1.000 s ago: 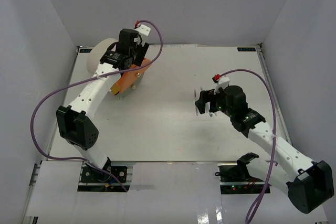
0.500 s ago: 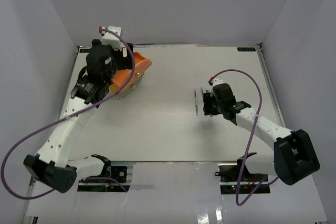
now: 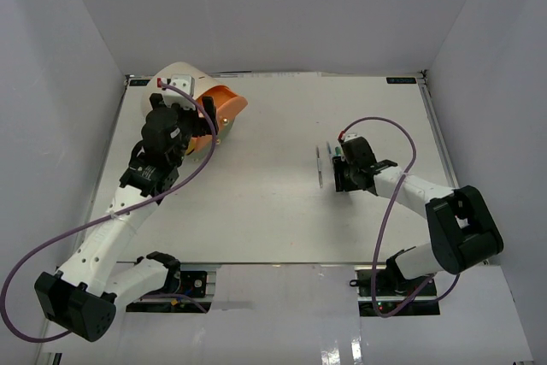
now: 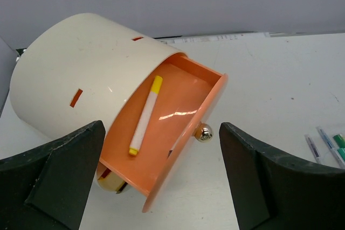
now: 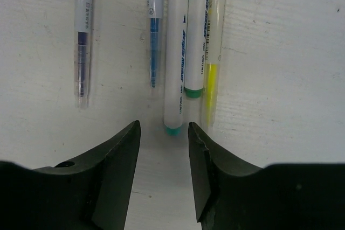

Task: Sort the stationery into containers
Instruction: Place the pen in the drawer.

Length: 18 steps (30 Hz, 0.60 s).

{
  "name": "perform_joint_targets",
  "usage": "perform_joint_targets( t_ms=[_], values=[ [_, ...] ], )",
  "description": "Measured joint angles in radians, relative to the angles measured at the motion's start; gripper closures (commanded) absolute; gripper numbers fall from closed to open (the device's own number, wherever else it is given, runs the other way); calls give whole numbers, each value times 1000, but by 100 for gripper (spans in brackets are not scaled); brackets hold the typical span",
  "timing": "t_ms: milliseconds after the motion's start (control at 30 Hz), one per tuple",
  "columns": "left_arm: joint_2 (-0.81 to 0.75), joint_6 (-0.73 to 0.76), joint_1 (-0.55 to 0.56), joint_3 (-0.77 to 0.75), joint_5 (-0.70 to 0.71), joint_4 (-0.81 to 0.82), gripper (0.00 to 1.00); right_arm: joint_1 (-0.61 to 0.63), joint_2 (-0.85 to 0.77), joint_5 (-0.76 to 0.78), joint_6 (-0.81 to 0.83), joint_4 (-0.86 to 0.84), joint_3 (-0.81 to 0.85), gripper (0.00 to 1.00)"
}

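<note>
Where pens (image 5: 176, 68) lie, the grey-walled table (image 3: 256, 211) looks white.

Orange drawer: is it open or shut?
Open. The orange drawer sticks out of the cream organizer, and a white marker with yellow ends lies inside it.

Orange drawer (image 4: 186, 98) open-topped, unobstructed; green marker (image 5: 176, 52) flanked tightly by neighbouring pens (image 5: 154, 25).

The white table (image 3: 273, 211) carries a cream cylindrical organizer (image 4: 91, 68) lying far left, and slim pens and markers (image 5: 176, 52) side by side mid-right.
</note>
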State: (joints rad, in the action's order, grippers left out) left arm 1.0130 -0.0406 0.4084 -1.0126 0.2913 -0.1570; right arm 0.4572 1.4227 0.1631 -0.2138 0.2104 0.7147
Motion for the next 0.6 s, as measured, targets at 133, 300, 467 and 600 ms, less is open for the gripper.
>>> perform_joint_targets(
  t_ms=[133,300,467,600],
  values=[
    [-6,-2,0,0,0,10,2,0,32,0,-3,-3,3,57],
    [-11,-4,-1,1,-3,23,2,0,72,16,-6,-11,21,65],
    [-13,-7,-1,3,-19,24,2,0,77,34,-11,-17,24,73],
    [-13,-13,-1,3,-34,26,2,0,77,42,-14,-18,24,78]
  ],
)
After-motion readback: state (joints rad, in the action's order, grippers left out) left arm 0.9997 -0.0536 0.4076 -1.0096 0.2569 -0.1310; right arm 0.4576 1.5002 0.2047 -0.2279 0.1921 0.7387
